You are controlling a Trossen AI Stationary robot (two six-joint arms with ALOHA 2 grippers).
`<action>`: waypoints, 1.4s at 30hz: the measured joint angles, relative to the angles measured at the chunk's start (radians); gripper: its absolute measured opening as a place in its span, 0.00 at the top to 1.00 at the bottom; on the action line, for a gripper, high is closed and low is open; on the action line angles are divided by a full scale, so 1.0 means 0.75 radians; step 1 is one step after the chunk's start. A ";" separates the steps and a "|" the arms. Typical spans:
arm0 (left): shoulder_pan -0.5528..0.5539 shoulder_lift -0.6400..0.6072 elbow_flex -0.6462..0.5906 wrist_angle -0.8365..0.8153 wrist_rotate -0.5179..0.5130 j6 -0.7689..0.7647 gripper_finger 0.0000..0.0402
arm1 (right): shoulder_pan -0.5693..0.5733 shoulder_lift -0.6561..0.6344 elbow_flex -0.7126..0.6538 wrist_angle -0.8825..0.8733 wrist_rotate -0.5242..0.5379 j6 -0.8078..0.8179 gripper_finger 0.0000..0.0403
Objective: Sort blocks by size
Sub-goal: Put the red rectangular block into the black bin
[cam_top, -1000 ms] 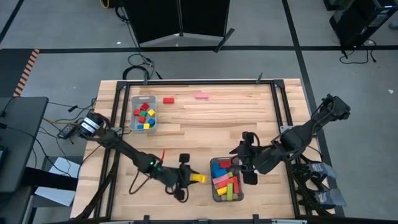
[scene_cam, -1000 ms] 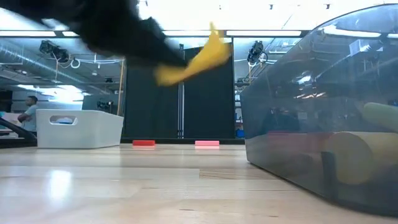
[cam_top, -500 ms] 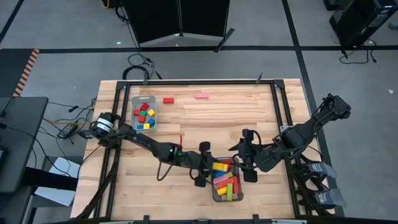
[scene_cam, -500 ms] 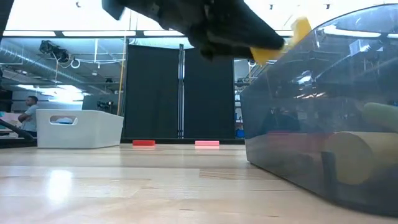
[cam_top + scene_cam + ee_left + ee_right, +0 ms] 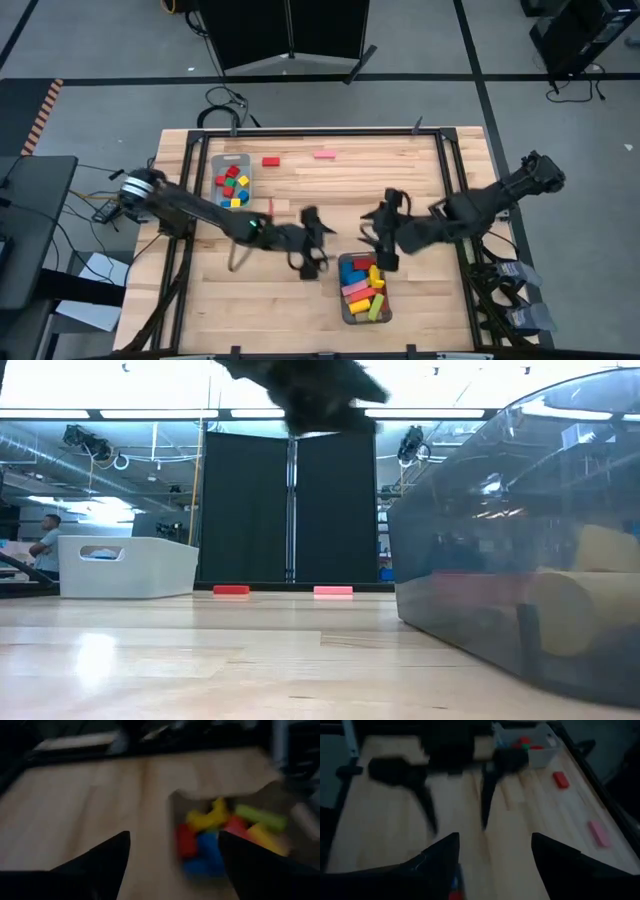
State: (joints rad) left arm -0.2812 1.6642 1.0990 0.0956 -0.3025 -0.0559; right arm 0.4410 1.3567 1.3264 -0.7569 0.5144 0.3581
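The wooden table [image 5: 330, 195] stood in a workshop with a grey floor, a black curtain behind it and bright strip lights overhead; a person [image 5: 42, 540] sat far off at the room's edge. Two grey trays sat on the boards. The far tray [image 5: 231, 182], near the left back corner, held small cubes [image 5: 233, 187] in red, yellow and green. The near tray [image 5: 362, 289], at the front and right of the middle, held longer bars [image 5: 361, 283] in yellow, red, blue, pink and green, piled loosely. Two blocks lay loose on the table near the back edge: a red block [image 5: 271, 160] just beside the far tray, and a pink block [image 5: 325, 154] further to the right.

The left gripper [image 5: 312, 240] hung just left of the near tray, fingers spread wide with nothing between them; from its wrist the coloured bars showed ahead in the tray. The right gripper [image 5: 379, 238] hovered just behind the same tray, facing the left one, its fingers also apart and empty. The two grippers were close, not touching.
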 joint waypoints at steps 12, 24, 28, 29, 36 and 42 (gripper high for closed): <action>0.517 -0.490 -0.173 -0.786 -0.012 -0.200 0.34 | -0.645 0.078 0.001 0.046 -0.387 -0.329 0.35; 0.998 -0.054 0.210 -1.249 0.153 0.261 0.30 | -1.132 0.530 0.203 0.101 -0.693 -0.769 0.33; 1.077 0.123 0.351 -1.339 0.154 0.358 0.29 | -1.195 0.687 0.347 0.039 -0.794 -0.835 0.33; 1.094 0.163 0.379 -1.358 0.154 0.377 0.29 | -1.207 0.725 0.384 0.021 -0.797 -0.853 0.33; 1.205 0.320 0.448 -1.376 0.233 0.433 0.29 | -1.261 0.926 0.571 -0.065 -0.831 -0.916 0.33; 1.286 0.344 0.399 -1.349 0.251 0.488 0.29 | -1.298 1.025 0.584 -0.070 -0.866 -0.957 0.33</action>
State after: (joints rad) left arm 0.6834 1.9224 1.3982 -0.9161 -0.1140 0.3099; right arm -0.5326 2.1251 1.7645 -0.8094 -0.1352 -0.3598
